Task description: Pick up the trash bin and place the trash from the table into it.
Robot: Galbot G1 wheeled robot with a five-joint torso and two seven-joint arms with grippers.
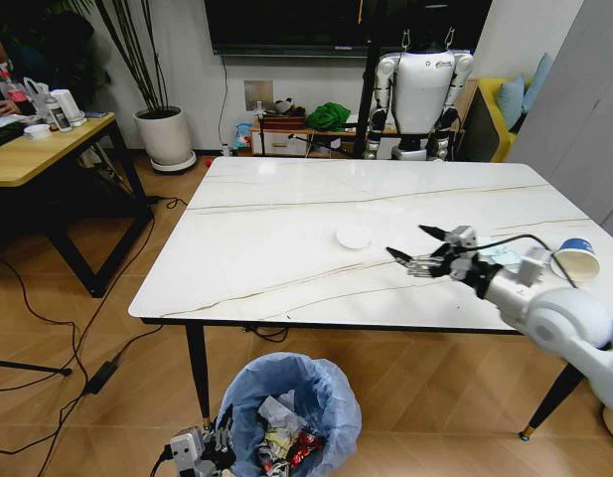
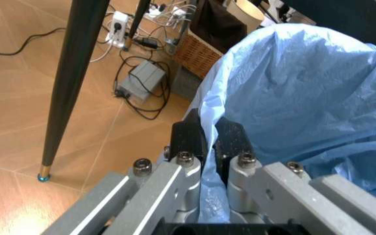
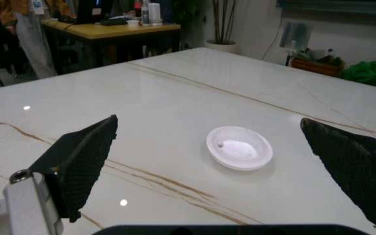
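Note:
The trash bin (image 1: 304,396), lined with a puffy light-blue bag, is held up off the floor in front of the table and holds crumpled litter. My left gripper (image 1: 215,445) is low at its left rim. In the left wrist view the left gripper (image 2: 209,141) is shut on the bag-covered rim of the bin (image 2: 305,88). On the white marble table (image 1: 276,209) lies a white disc (image 1: 353,237). My right gripper (image 1: 411,246) hovers open just right of it, and in the right wrist view the disc (image 3: 239,148) lies ahead between the spread fingers (image 3: 83,156). A blue-white paper cup (image 1: 576,260) and a pale-blue tissue (image 1: 505,255) lie behind the right wrist.
A tan wooden desk (image 1: 28,154) stands to the left, with cables on the floor around it. A potted plant (image 1: 167,134), a low shelf and a parked white robot (image 1: 421,94) are beyond the table. A black table leg (image 2: 70,83) and a power brick (image 2: 139,78) are near the bin.

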